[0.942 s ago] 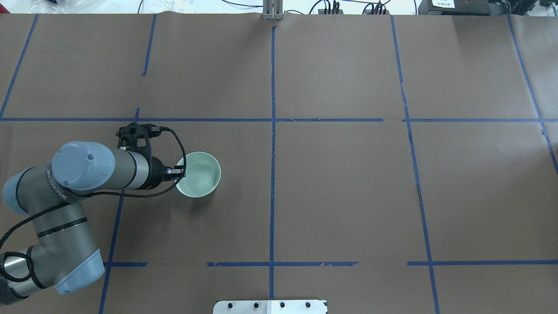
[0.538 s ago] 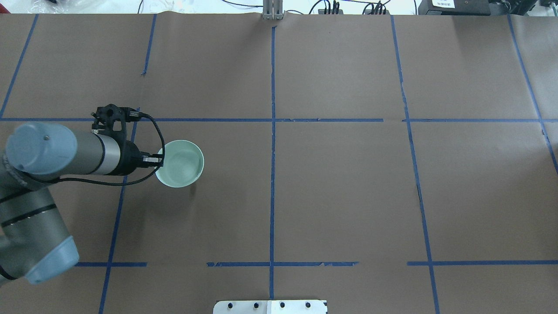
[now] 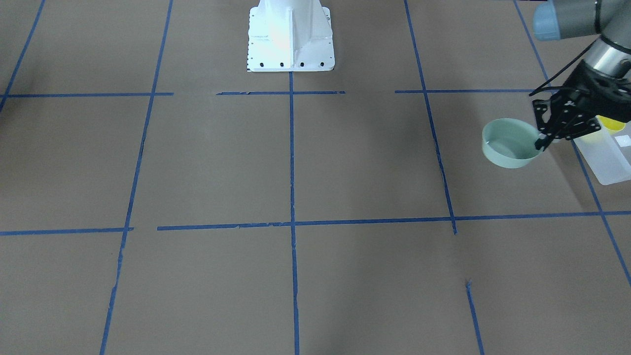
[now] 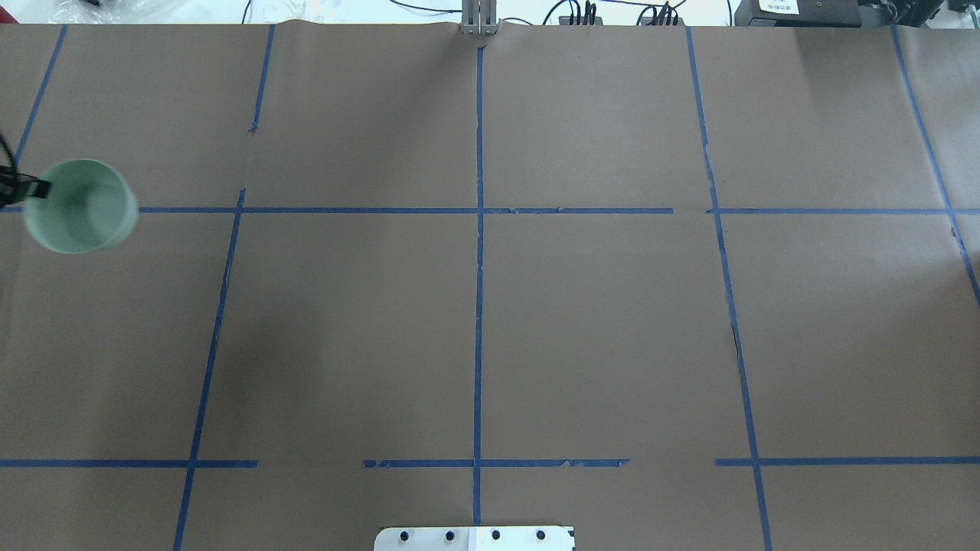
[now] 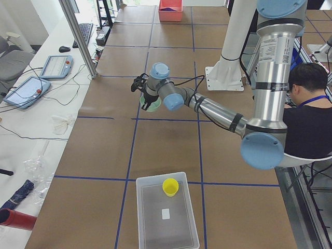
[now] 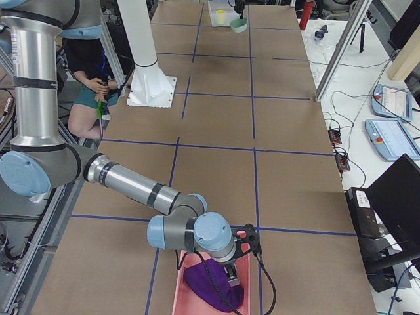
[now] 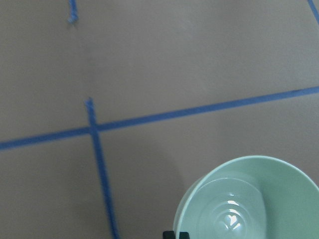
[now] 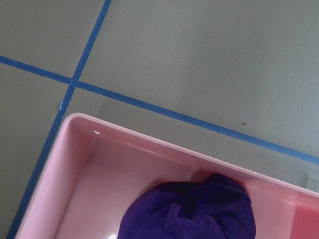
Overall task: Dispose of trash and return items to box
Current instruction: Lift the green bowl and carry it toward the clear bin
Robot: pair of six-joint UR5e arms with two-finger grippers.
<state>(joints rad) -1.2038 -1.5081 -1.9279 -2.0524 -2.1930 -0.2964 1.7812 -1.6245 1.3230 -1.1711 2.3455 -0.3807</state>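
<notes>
My left gripper (image 3: 541, 142) is shut on the rim of the pale mint-green bowl (image 3: 510, 145) and holds it upright above the table, just beside the translucent white box (image 3: 604, 158). In the overhead view the bowl (image 4: 80, 207) is at the far left edge, with only the fingertips (image 4: 31, 187) showing. The left wrist view shows the bowl (image 7: 249, 204) empty. The yellow cup (image 5: 170, 187) stands inside the box (image 5: 166, 218). My right gripper (image 6: 233, 275) hangs over a pink bin at the other end; I cannot tell whether it is open or shut.
The pink bin (image 8: 99, 174) holds a purple cloth (image 8: 194, 209). The white robot base (image 3: 291, 39) stands at the table's robot side. A seated operator (image 5: 306, 109) is beside the robot. Blue tape lines cross the brown table.
My left arm has carried the bowl to the left and a little farther away, from the left-middle of the table to the overhead view's left edge. The arm has almost left that view.
</notes>
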